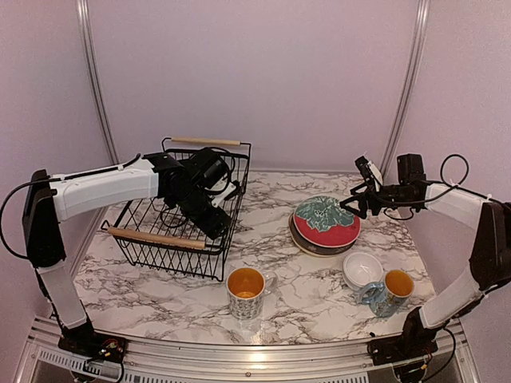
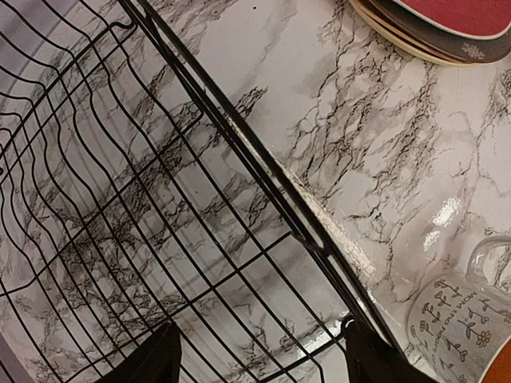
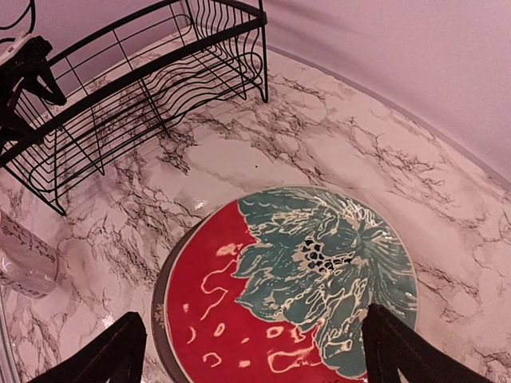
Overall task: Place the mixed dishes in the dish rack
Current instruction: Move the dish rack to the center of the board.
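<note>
Hovering right hand (image 3: 259, 351): released, hanging over red plate (image 3: 319, 263).
Left hand (image 2: 259, 355): released, over rack (image 2: 263, 169).
Advice: pinching top rim only, lifting level.

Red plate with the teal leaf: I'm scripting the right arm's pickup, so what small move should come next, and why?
Probably lower the right jaws onto the rim of the red plate. They stand open above it, not touching. It lies on top of the other plates, and the dish rack holds no dishes yet.
</note>
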Robot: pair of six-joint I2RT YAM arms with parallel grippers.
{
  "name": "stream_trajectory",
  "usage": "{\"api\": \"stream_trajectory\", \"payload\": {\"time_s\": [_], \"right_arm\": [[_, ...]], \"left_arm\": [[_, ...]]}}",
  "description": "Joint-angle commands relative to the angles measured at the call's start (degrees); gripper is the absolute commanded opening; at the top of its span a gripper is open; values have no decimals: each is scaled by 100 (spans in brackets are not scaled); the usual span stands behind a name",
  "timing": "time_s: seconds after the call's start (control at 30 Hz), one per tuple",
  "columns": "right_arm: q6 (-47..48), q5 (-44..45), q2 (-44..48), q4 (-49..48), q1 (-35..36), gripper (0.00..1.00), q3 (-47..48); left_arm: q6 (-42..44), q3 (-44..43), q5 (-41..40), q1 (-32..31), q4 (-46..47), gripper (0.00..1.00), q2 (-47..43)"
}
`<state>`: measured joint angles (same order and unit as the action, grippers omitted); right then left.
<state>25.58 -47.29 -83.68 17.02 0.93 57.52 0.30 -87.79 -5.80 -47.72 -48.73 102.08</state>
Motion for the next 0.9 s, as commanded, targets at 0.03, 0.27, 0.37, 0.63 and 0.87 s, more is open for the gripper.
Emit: {"api": "stream_trajectory", "payload": {"time_s": [0.03,0.27,0.37,0.63,0.87], "right_arm": [[6,-25,-4,35,-14,92,203],[7,-204,4,65,-12,91,216],[70,-260,60,109,14,91,231],[128,-222,161,137,70,91,228],[166,-172,122,205,78,91,269]], "left_arm": [[-150,-1100,-90,-66,179,73,610],[-65,-1659,-189,-185,-576,77,-9],[226,-816,124,-457,-476,78,-685],[159,803,227,-668,-215,79,-1774],[314,1072,349,-675,-305,77,-1882]]}}
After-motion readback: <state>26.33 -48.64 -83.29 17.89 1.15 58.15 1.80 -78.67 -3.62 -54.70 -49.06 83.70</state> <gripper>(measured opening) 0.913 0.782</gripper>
